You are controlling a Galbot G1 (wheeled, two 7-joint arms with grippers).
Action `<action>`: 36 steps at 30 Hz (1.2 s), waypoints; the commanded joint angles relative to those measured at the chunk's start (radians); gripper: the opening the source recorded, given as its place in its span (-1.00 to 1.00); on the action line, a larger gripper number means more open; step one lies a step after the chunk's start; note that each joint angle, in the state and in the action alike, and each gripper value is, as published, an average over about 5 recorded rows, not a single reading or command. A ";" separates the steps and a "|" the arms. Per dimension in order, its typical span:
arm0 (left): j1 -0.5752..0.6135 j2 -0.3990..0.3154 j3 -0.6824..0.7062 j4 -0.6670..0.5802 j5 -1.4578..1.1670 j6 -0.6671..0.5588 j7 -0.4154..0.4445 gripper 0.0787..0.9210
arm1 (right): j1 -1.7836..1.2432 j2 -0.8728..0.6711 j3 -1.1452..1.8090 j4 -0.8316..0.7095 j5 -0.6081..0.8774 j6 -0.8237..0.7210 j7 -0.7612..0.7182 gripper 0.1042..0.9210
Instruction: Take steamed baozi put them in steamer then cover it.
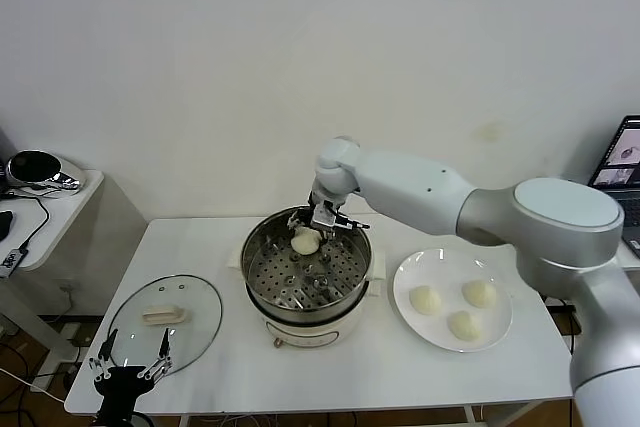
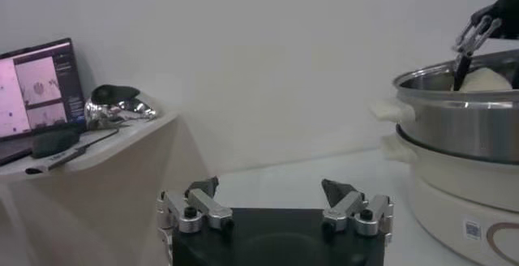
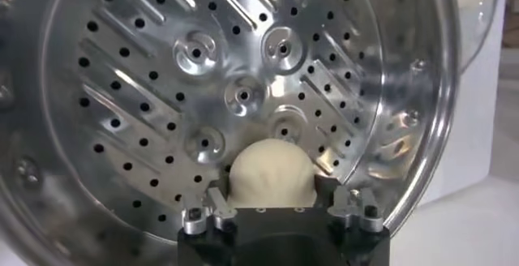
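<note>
The steamer (image 1: 262,278), a shiny steel pot with a perforated tray on a white base, stands mid-table. My right gripper (image 1: 312,230) reaches into its far side, opening around one cream baozi (image 1: 305,240), which rests on the tray (image 3: 162,89). In the right wrist view the bun (image 3: 272,174) sits between the fingers. Three more baozi (image 1: 426,298) (image 1: 479,293) (image 1: 462,325) lie on the white plate (image 1: 505,331) to the right. My left gripper (image 1: 131,371) is open and empty, parked low at the front left; the left wrist view shows it (image 2: 272,199) too.
The glass lid (image 1: 200,327) with a cream handle (image 1: 163,316) lies flat on the table left of the steamer. A side table with a shiny device (image 1: 38,169) stands at far left. A laptop (image 1: 623,155) is at far right.
</note>
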 commanded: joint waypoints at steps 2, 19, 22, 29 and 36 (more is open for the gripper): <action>0.001 0.000 0.000 -0.003 0.000 0.000 0.000 0.77 | 0.001 0.014 0.008 -0.022 -0.018 0.038 0.018 0.76; 0.010 0.011 0.007 -0.026 0.003 0.000 0.000 0.77 | 0.402 -0.605 -0.128 0.709 0.593 -1.010 -0.138 0.76; 0.014 0.013 0.006 -0.036 0.004 0.000 0.000 0.77 | 0.401 -0.719 -0.130 0.758 0.581 -1.043 -0.139 0.76; 0.021 0.016 0.000 -0.046 0.004 0.000 0.000 0.77 | 0.269 -0.937 -0.106 0.812 0.482 -1.051 -0.140 0.76; 0.021 0.009 0.001 -0.048 0.012 0.003 0.001 0.77 | -0.066 -0.986 0.085 0.772 0.373 -0.990 -0.147 0.76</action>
